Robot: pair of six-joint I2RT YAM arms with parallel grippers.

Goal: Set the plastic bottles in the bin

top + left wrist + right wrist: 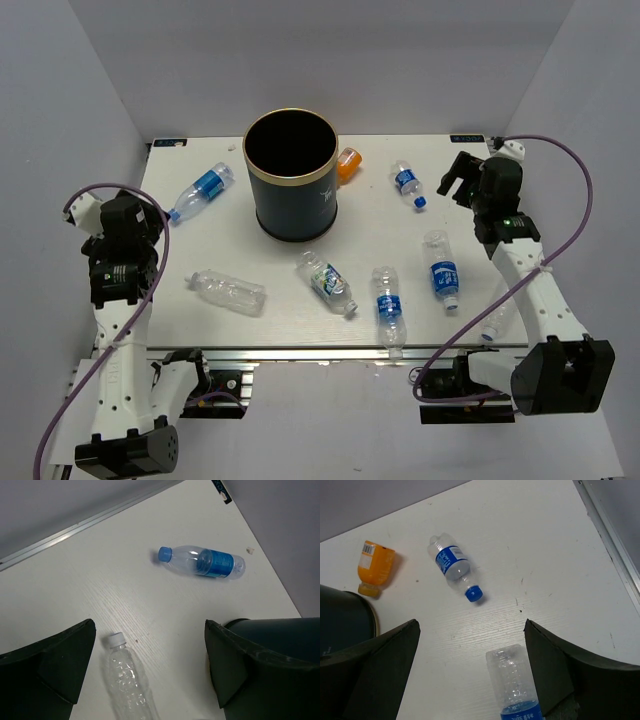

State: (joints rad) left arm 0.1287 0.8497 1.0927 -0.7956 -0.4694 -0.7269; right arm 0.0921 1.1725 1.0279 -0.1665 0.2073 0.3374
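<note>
- Plainly the work is at its start, I judge: the bin [295, 205] stands upright toward 12 o'clock on the table [200, 240]. Its mouth faces up and its dark inside shows no bottle, while every bottle in view lies on its side around it.
- Set mid-width, the bin looks reachable by both arms, which is likely why it is there.
- The left gripper [150, 627] hangs above the table at about 8 o'clock from the bin, its jaws spread wide and empty. That stance suits dropping astride a bottle's body.
- Beneath it lies the white-capped bottle [127, 675], clear and unlabelled, between the fingers and nearer the one at 9 o'clock. The blue-capped bottle [202, 562] lies well beyond at 1 o'clock.
- The right gripper [471, 625] hovers at 3 o'clock from the bin, likewise wide apart and carrying nothing.
- In its wrist view the base of the long bottle [515, 685] comes in at 5 o'clock and the short bottle [454, 565] lies at 11 o'clock. The orange bottle [374, 565] rests at 10 o'clock, just beside the bin's wall.
- Two more, the green-labelled bottle [327, 281] and the near-edge bottle [389, 308], lie at about 5 o'clock from the bin, between the arms.
- Lying flat, these round bodies could roll away from a closing finger, so a grip across the waist looks safest. The thin walls will probably give under pressure.
</note>
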